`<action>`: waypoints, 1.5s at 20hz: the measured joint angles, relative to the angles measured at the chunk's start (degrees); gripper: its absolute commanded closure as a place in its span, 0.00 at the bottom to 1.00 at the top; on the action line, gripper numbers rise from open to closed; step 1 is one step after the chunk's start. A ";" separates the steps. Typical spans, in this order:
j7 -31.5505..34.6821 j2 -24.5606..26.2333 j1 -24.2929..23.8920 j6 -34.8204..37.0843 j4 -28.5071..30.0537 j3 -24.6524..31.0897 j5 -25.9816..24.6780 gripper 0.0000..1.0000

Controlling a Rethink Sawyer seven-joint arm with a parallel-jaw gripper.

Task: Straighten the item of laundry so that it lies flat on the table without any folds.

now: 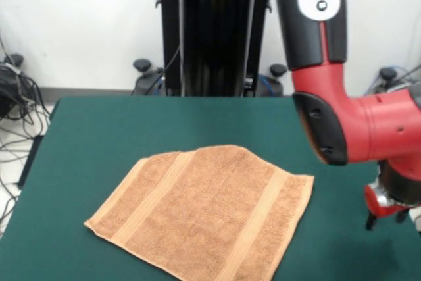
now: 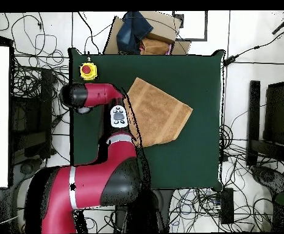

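The orange-tan towel [image 1: 210,218] lies spread on the green table [image 1: 118,129], turned at an angle, with a stripe band near each short end. Its far edge shows a slanted, cut-off corner near the middle top. Its near edge runs out of the front view. In the overhead view the towel [image 2: 159,113] lies right of the arm, which hides its left edge. My gripper [image 1: 389,216] hangs low over the table at the right edge of the front view, to the right of the towel and apart from it. It holds nothing that I can see.
A red button on a yellow box [image 2: 88,70] sits at a table corner beside the arm's end [image 2: 72,96]. The black pedestal [image 1: 214,31] stands behind the table. A cardboard box with clothes [image 2: 145,33] and many cables lie off the table.
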 measured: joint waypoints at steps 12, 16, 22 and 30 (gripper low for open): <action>0.00 -9.23 -1.89 2.56 9.87 -4.93 -3.53 0.00; 0.00 -9.65 -2.90 4.05 8.43 -6.70 -5.25 0.00; 0.00 -4.45 -4.37 4.23 -0.25 -9.50 -7.76 0.00; -0.01 8.47 -6.17 4.54 -14.62 -10.98 -9.74 0.00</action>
